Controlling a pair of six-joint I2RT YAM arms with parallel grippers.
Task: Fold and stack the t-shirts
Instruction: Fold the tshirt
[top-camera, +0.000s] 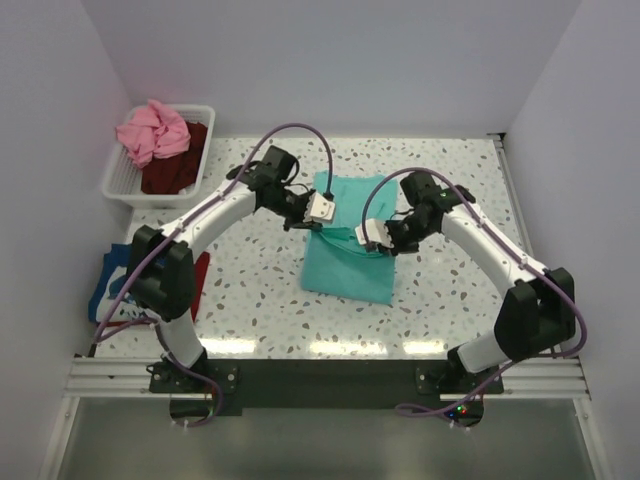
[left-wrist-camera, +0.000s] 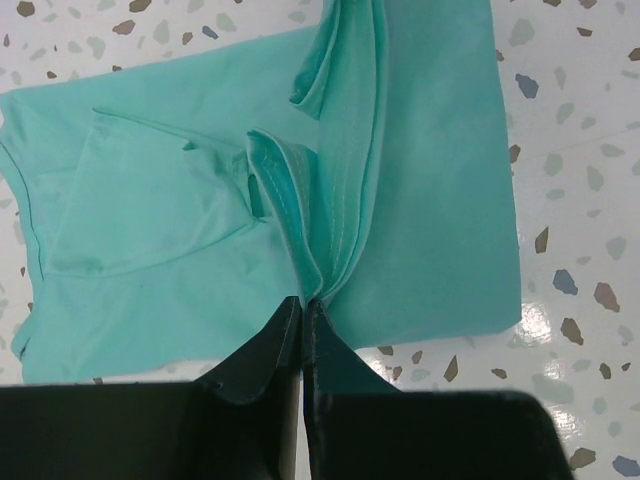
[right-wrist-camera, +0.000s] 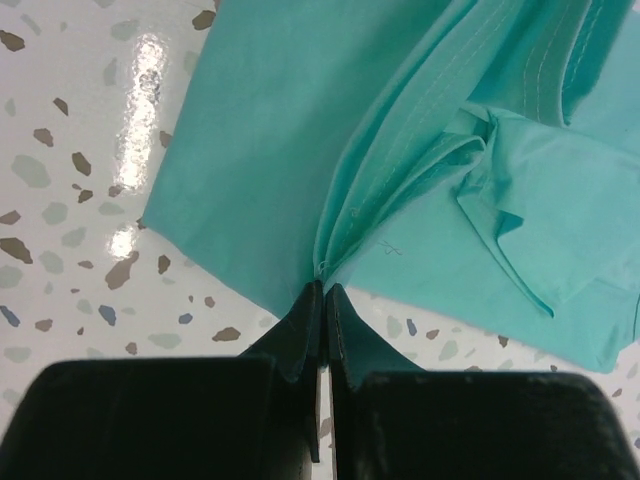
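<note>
A teal-green t-shirt lies partly folded in the middle of the table. My left gripper is shut on a bunched edge of it at its far left. My right gripper is shut on another bunched edge at its right side. Both hold their edges lifted a little above the rest of the shirt. A pink t-shirt and a dark maroon one sit in the basket. A blue t-shirt with white print and a red one lie at the left edge, partly hidden by my left arm.
A white slatted basket stands at the back left corner. White walls close in the table at the left, back and right. Cables loop above both arms.
</note>
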